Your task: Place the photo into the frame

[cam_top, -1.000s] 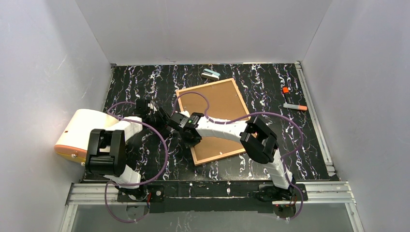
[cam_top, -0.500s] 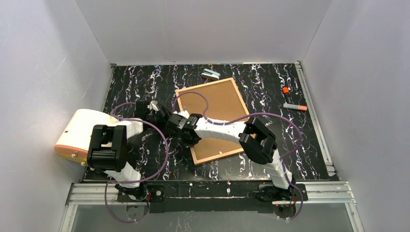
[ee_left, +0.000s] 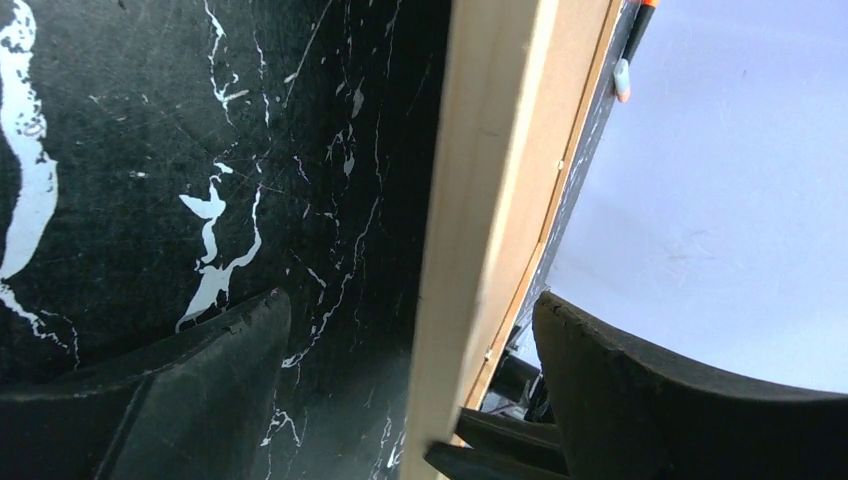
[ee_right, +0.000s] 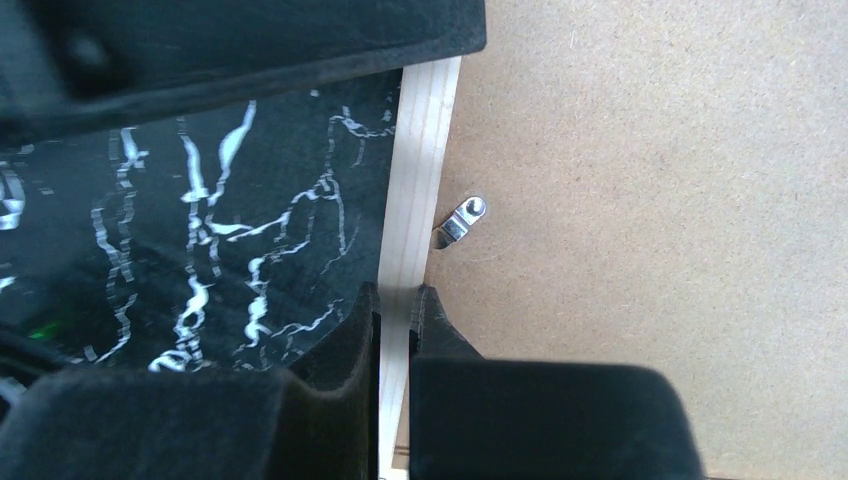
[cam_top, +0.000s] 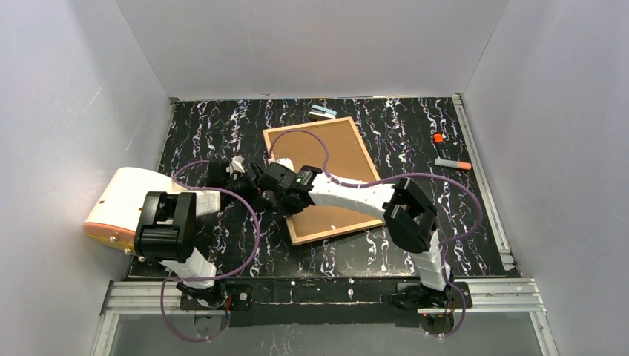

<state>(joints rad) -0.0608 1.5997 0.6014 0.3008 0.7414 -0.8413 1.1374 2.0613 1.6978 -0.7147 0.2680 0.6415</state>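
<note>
Black marble-look table [cam_top: 208, 126], white walls [cam_top: 297, 44]. Far left sits a cream-and-orange object [cam_top: 119, 204], can't tell what. Next the left gripper [ee_left: 410, 300], fingers spread wide either side of the frame [ee_right: 428, 120] edge, gripping nothing. Then the right gripper [ee_right: 397, 300], pinched tight on that light-wood edge. Frame lies mid-table, skewed, brown backing board [cam_top: 345, 159] seated in it. Orange-capped markers [cam_top: 451, 162] far right. Versus a second ago: left fingers wider apart, frame slid slightly left and back.

A teal block [cam_top: 323, 113], two orange-tipped markers [cam_top: 452, 163] and a cream object [cam_top: 122, 202] lie by the marbled table's [cam_top: 215, 126] edges.
</note>
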